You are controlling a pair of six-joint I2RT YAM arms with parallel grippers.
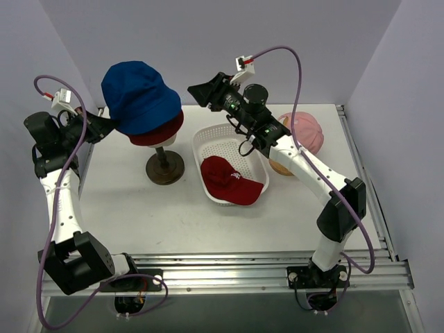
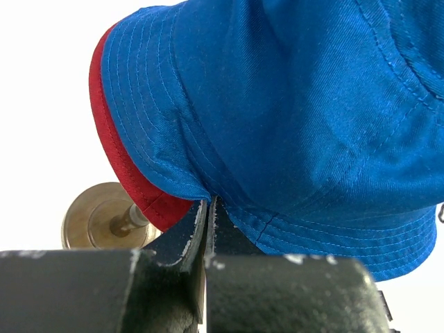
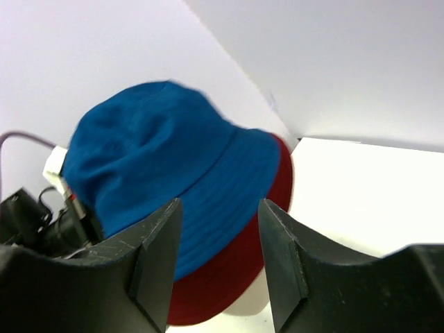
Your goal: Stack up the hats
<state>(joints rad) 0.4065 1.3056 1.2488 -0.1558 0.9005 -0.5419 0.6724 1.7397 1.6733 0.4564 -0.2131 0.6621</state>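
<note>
Hats: two stacked at the far left, two lying apart on the table (image 1: 139,215).
Blue bucket hat (image 1: 141,94): sits on top of the dark red bucket hat (image 1: 165,132), whose brim shows beneath it; both rest on a stand (image 1: 165,168).
Red cap (image 1: 229,180): lies in the white basket (image 1: 208,139) at mid-table.
Pink cap (image 1: 305,132): on the table at the far right, beyond the right arm.
Left gripper (image 2: 208,202): jaws pressed together, tips at the blue bucket hat's brim edge; whether cloth is pinched cannot be told.
Right gripper (image 3: 218,208): fingers partly apart, nothing between them, in the air just right of the blue bucket hat, pointing at it.
</note>
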